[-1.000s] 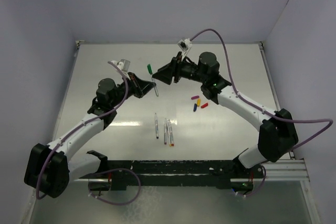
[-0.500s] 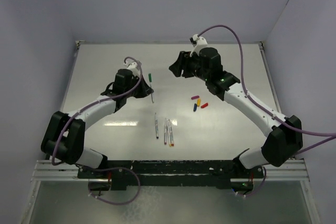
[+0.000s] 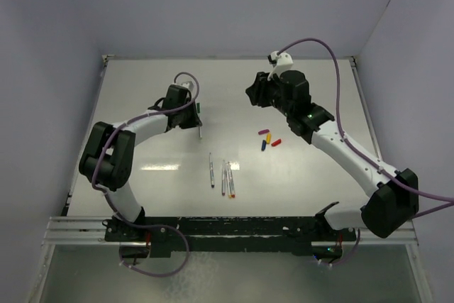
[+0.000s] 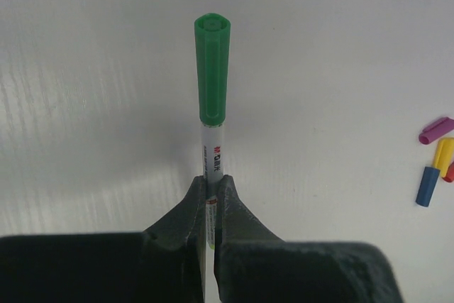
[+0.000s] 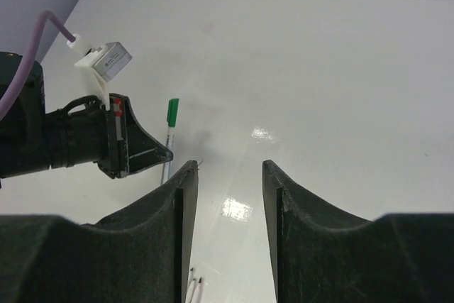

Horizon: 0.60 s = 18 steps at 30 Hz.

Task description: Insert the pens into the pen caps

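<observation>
My left gripper (image 4: pixel 213 182) is shut on the white barrel of a pen (image 4: pixel 213 152) that wears the green cap (image 4: pixel 212 69). In the top view the left gripper (image 3: pixel 194 116) holds this pen (image 3: pixel 201 130) low over the table, left of centre. My right gripper (image 5: pixel 229 168) stands open with nothing between its fingers, in the air right of the green cap (image 5: pixel 172 111); the top view shows it (image 3: pixel 251 94) at the back centre. Magenta (image 3: pixel 264 131), yellow (image 3: pixel 268 137), blue (image 3: pixel 263 145) and red (image 3: pixel 276 142) caps lie loose together. Uncapped pens (image 3: pixel 211 169) lie side by side in the middle.
White walls (image 3: pixel 57 47) close the table in on three sides. The black rail (image 3: pixel 234 226) with both arm bases runs along the near edge. Purple cables (image 3: pixel 312 44) loop above each wrist.
My right gripper has let go near the green cap, drawn back to the right and narrowed its jaws. The left arm has stretched out and carried the capped pen down toward the table.
</observation>
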Available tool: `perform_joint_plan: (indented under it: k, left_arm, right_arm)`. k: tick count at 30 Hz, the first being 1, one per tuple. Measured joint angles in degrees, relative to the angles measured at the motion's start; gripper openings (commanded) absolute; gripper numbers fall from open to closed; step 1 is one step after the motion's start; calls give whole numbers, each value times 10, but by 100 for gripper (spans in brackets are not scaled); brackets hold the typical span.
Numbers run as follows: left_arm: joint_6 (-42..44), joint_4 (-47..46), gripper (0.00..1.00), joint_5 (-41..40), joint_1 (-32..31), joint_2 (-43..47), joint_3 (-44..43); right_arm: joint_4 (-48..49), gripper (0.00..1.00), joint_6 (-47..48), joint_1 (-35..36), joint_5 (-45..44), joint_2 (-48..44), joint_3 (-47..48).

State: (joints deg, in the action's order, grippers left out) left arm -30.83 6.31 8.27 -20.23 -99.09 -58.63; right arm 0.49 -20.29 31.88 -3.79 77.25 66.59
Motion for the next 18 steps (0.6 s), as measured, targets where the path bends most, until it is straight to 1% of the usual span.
perform_joint_plan:
  k: [8, 10, 15, 16, 17, 18]
  left_arm:
    - [18, 45, 1, -24, 3, -57, -71]
    - [22, 53, 2, -30, 3, -66, -83]
    - [30, 69, 6, -41, 3, -94, -108]
    - [30, 72, 7, -42, 3, -99, -113]
    - [30, 76, 7, -43, 3, -104, -117]
    - [30, 79, 8, -44, 3, -107, -121]
  right_arm:
    - [-7, 40, 15, -14, 2, 0, -5]
    - [-9, 41, 16, -14, 1, 0, -6]
    - [-35, 55, 18, -14, -3, 12, 1]
    - [-38, 60, 18, -14, -3, 17, 3]
    - [-42, 71, 17, -15, -2, 24, 3]
    - [-46, 77, 16, -15, -2, 31, 3]
